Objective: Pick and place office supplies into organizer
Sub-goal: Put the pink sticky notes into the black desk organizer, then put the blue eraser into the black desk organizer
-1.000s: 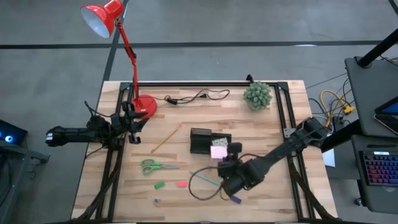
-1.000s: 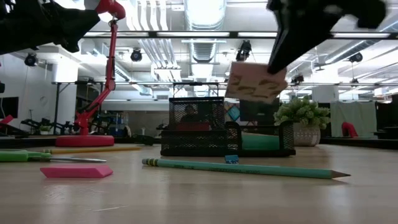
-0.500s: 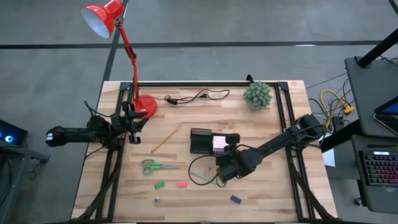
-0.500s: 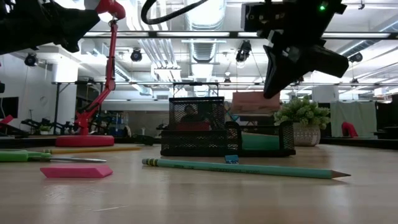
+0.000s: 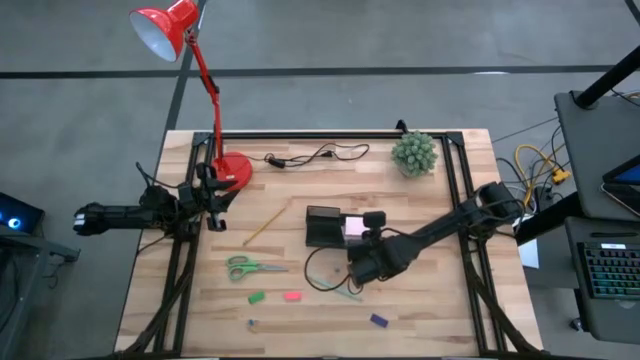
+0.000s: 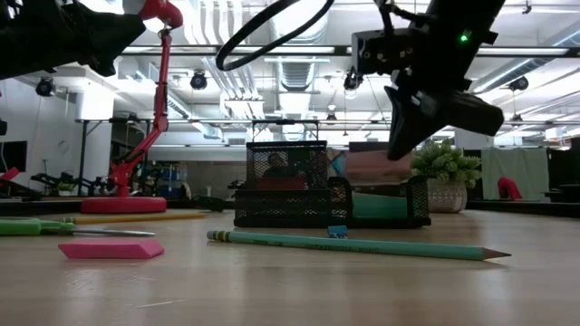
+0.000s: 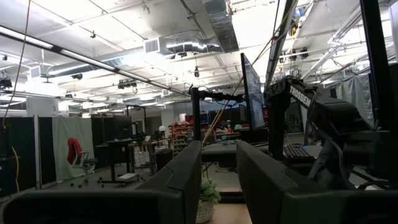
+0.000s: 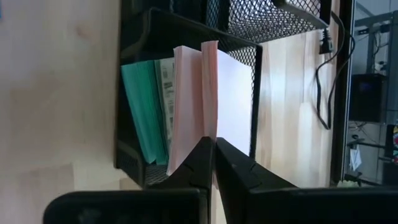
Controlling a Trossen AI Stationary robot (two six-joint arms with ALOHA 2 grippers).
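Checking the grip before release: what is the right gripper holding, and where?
The right gripper pinches the pink sticky-note pad by one edge, over the organizer.

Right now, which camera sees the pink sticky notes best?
The right wrist view: the pink sticky-note pad fills it, pinched over the organizer. High view shows a small pink square; low view only an edge; left wrist view nothing.

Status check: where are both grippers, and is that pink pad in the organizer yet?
Right gripper shut on pink sticky-note pad, lowering it into organizer. Left gripper parked by table's left edge. Nothing in the way.
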